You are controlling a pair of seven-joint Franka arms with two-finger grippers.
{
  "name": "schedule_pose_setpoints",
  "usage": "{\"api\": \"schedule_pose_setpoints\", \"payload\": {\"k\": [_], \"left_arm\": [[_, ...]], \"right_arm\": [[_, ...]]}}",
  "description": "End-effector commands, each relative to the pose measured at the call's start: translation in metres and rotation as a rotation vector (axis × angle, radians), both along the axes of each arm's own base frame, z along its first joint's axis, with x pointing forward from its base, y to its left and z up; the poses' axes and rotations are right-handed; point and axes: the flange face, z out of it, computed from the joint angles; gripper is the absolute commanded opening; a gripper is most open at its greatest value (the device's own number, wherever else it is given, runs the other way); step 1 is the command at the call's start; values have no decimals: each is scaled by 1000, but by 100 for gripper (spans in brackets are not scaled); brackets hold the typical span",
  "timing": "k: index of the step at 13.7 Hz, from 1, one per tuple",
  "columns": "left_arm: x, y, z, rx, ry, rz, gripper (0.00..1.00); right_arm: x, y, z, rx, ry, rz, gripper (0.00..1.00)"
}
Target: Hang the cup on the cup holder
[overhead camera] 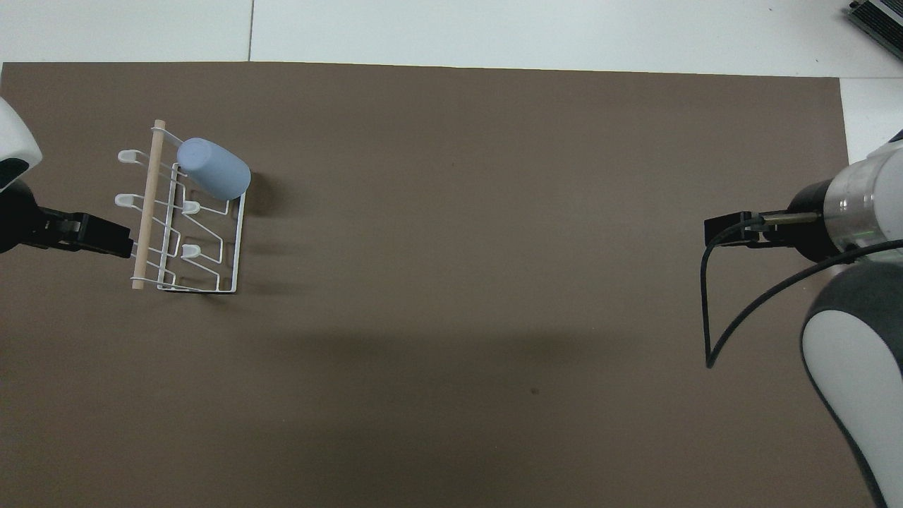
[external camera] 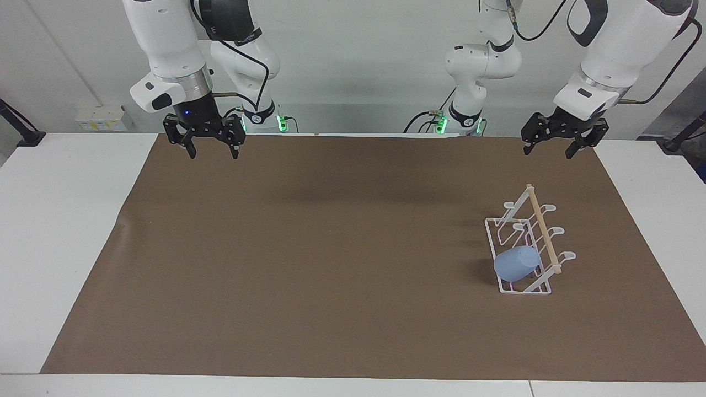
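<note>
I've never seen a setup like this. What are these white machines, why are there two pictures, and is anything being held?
These are two robot arms, each ending in a black two-fingered gripper. One picture looks at them from across the table; the other looks down from above their own end. A brown mat covers the table. On it, toward the left arm's end, stands a white wire cup holder with a wooden dowel, and a light blue cup hangs tilted on one of its prongs. Nothing is held: the left gripper hovers open above the mat's edge, apart from the holder, and the right gripper waits open at the other end.
</note>
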Motion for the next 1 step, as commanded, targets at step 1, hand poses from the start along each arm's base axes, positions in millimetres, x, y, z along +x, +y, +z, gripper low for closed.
{"api": "schedule_pose_setpoints", "payload": {"k": [1], "left_arm": [[-5,1,1,-15,-16,18,100]], "right_arm": [[-2,0,2,16,8,5,100]]}}
